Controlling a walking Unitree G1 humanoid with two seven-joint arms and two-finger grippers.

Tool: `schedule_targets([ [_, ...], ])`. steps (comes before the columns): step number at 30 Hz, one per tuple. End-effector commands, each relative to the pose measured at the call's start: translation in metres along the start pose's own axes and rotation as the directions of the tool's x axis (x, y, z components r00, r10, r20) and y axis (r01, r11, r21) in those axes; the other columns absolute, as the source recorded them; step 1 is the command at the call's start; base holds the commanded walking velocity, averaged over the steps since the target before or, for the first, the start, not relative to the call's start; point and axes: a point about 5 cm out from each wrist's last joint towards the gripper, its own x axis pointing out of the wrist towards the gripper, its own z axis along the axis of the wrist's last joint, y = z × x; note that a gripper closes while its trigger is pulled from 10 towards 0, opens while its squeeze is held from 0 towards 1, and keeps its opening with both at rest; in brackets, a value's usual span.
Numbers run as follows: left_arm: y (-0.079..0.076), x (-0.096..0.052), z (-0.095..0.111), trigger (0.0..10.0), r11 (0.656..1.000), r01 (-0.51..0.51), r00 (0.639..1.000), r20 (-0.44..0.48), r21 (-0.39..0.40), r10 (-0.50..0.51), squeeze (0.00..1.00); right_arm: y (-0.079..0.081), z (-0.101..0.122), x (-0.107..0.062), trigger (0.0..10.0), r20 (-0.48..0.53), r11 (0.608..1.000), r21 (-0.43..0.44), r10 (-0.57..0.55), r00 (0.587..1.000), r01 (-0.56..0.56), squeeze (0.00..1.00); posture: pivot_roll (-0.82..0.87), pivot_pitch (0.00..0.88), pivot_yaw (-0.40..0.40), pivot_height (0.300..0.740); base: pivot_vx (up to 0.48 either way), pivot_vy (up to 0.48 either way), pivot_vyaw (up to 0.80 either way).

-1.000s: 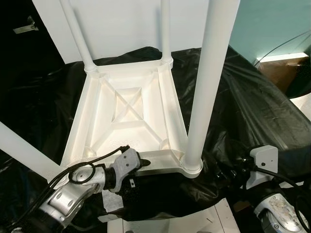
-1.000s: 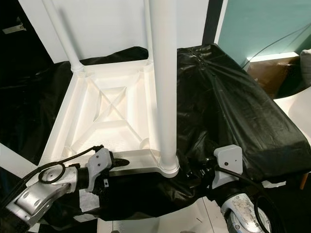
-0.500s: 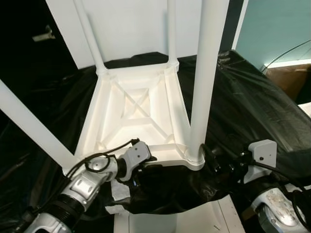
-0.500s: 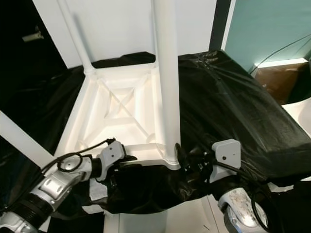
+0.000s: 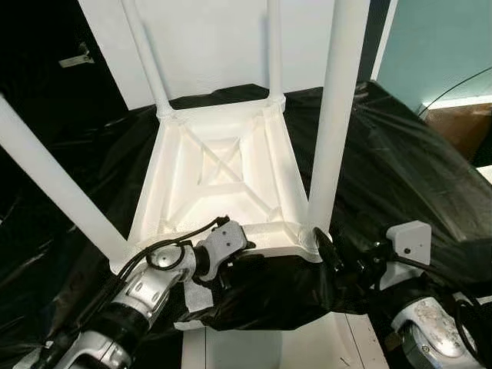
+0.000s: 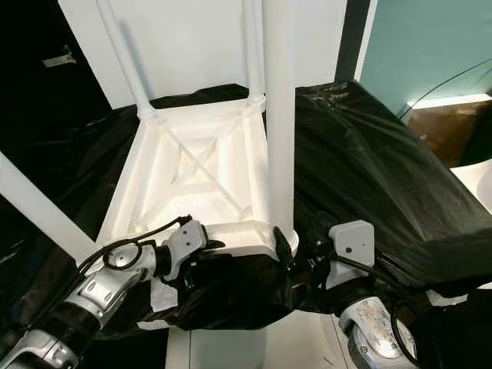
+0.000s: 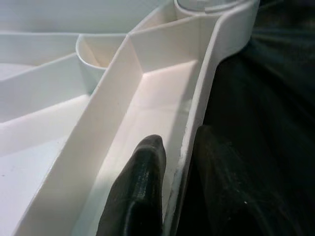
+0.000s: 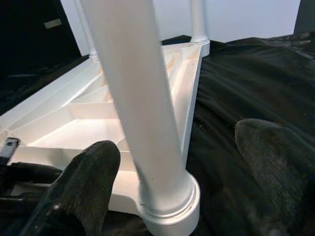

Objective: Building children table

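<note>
Black plastic sheeting point(image 5: 400, 165) carries the upturned white plastic children's table point(image 5: 219, 173), all four legs seemingly fitted, left gripper point(image 7: 170, 196) open around its near rim, right gripper point(image 8: 167, 182) open around the near-right leg point(image 8: 133, 98).

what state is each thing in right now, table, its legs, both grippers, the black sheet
white table: upside down on the sheet
legs: four fitted, standing up
left gripper: open around the table's near rim
right gripper: open, fingers either side of the near right leg
black sheet: spread under the table, wrinkled
</note>
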Motion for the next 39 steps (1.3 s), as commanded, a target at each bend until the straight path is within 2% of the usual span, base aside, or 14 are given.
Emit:
schedule_targets([
  [1, 0.005, -0.013, -0.012, 10.0, 0.974, -0.18, 0.982, 0.03, -0.141, 0.186, 1.0, 0.001, -0.001, 0.004, 10.0, 0.0, 1.0, -0.011, 0.006, 1.0, -0.006, 0.0, -0.13, 0.081, 0.049, 0.74, 0.0, 0.0, 0.0],
  [4, 0.004, -0.02, -0.002, 10.0, 0.976, -0.135, 0.981, 0.117, -0.172, 0.157, 1.0, 0.0, 0.0, 0.006, 10.0, 0.006, 1.0, -0.015, 0.008, 1.0, -0.008, 0.0, -0.12, 0.079, 0.047, 0.74, 0.0, 0.0, 0.0],
  [6, 0.001, -0.033, 0.014, 10.0, 0.981, -0.052, 0.959, 0.266, -0.185, 0.101, 1.0, 0.0, 0.002, 0.01, 10.0, 0.017, 1.0, -0.02, 0.012, 1.0, -0.011, 0.0, -0.11, 0.075, 0.041, 0.74, 0.0, 0.0, 0.0],
  [8, -0.004, -0.044, 0.025, 10.0, 0.985, -0.002, 0.937, 0.344, -0.174, 0.062, 1.0, 0.001, 0.003, 0.014, 10.0, 0.025, 0.999, -0.024, 0.022, 0.999, -0.021, 0.0, -0.11, 0.072, 0.037, 0.74, 0.0, 0.0, 0.0],
  [9, -0.006, -0.05, 0.029, 10.0, 0.98, 0.03, 0.921, 0.387, -0.198, 0.051, 0.0, 0.002, 0.003, 0.016, 10.0, 0.029, 0.999, -0.027, 0.03, 0.999, -0.029, 0.0, -0.1, 0.07, 0.035, 0.74, 0.0, 0.0, 0.0],
  [11, -0.007, -0.054, 0.032, 10.0, 0.975, 0.051, 0.907, 0.418, -0.214, 0.044, 0.0, 0.002, 0.003, 0.018, 10.0, 0.031, 0.999, -0.029, 0.035, 0.999, -0.034, 0.0, -0.1, 0.069, 0.034, 0.74, 0.0, 0.0, 0.0],
  [15, -0.015, -0.069, 0.045, 10.0, 0.925, 0.196, 0.83, 0.558, -0.326, 0.021, 0.0, 0.003, 0.004, 0.025, 10.0, 0.045, 0.998, -0.041, 0.056, 0.997, -0.054, 0.0, -0.09, 0.063, 0.028, 0.74, 0.0, 0.0, 0.0],
  [20, -0.014, -0.071, 0.045, 10.0, 0.91, 0.168, 0.824, 0.561, -0.38, 0.083, 0.0, 0.001, 0.005, 0.031, 10.0, 0.055, 0.996, -0.061, 0.067, 0.996, -0.063, 0.0, -0.09, 0.061, 0.025, 0.74, 0.0, 0.0, 0.0],
  [24, 0.003, -0.063, 0.035, 10.0, 0.894, -0.019, 0.842, 0.475, -0.447, 0.255, 0.0, 0.001, 0.008, 0.037, 10.0, 0.071, 0.995, -0.072, 0.079, 0.994, -0.074, 0.0, -0.09, 0.061, 0.024, 0.74, 0.0, 0.0, 0.0],
  [25, 0.013, -0.058, 0.026, 10.0, 0.866, -0.147, 0.849, 0.389, -0.477, 0.358, 0.0, 0.002, 0.011, 0.04, 10.0, 0.081, 0.993, -0.088, 0.09, 0.993, -0.083, 0.0, -0.09, 0.063, 0.024, 0.74, 0.0, 0.0, 0.0],
  [26, 0.013, -0.058, 0.026, 10.0, 0.866, -0.147, 0.849, 0.389, -0.477, 0.358, 0.0, 0.002, 0.011, 0.04, 10.0, 0.081, 0.993, -0.088, 0.09, 0.993, -0.083, 0.0, -0.09, 0.063, 0.024, 0.74, 0.0, 0.0, 0.0],
  [27, 0.018, -0.052, 0.016, 10.0, 0.839, -0.256, 0.851, 0.3, -0.481, 0.432, 0.0, 0.002, 0.013, 0.044, 10.0, 0.092, 0.99, -0.109, 0.101, 0.991, -0.091, 0.0, -0.09, 0.063, 0.025, 0.74, 0.0, 0.0, 0.0],
  [30, 0.018, -0.045, 0.007, 10.0, 0.807, -0.344, 0.848, 0.211, -0.48, 0.486, 0.0, 0.004, 0.017, 0.052, 10.0, 0.112, 0.984, -0.141, 0.127, 0.986, -0.111, 0.0, -0.08, 0.062, 0.026, 0.74, 0.0, 0.0, 0.0],
  [39, -0.003, -0.03, 0.003, 10.0, 0.81, -0.312, 0.886, 0.156, -0.498, 0.437, 0.0, 0.009, 0.027, 0.074, 10.0, 0.154, 0.974, -0.182, 0.162, 0.975, -0.133, 0.0, -0.07, 0.06, 0.025, 0.74, 0.0, 0.0, 0.0],
])
